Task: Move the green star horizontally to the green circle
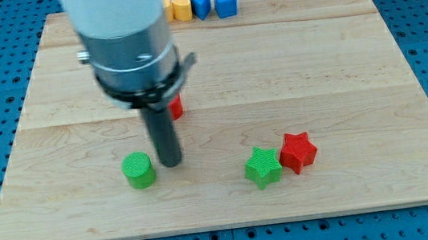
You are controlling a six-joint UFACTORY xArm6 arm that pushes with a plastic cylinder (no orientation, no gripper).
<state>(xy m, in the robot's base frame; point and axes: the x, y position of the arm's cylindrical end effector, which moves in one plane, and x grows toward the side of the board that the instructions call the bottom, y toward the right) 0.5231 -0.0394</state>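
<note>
Nearest the view's bottom, three blocks lie on the wooden tabletop (336,57). The green circle (138,170) sits left of centre. The green star (263,167) sits right of centre, well apart from the circle and slightly lower in the view. The red star (298,152) touches the green star on its right side, a little higher.

My tip (171,163) rests on the board just beside the green circle, on its right, with a thin gap between them. It is well apart from the green star, which lies to the tip's right. There is no pincer on this arm; the dark rod ends bare and holds nothing.

Farther up, a red block (176,106) peeks out just right of the rod, mostly hidden behind it, so its shape cannot be told.

At the view's top edge stands a row: two yellow blocks, the left one partly hidden by the arm, then two blue blocks (201,4) (225,3) to their right, close together. The arm's grey body covers whatever lies left of the yellow ones.
</note>
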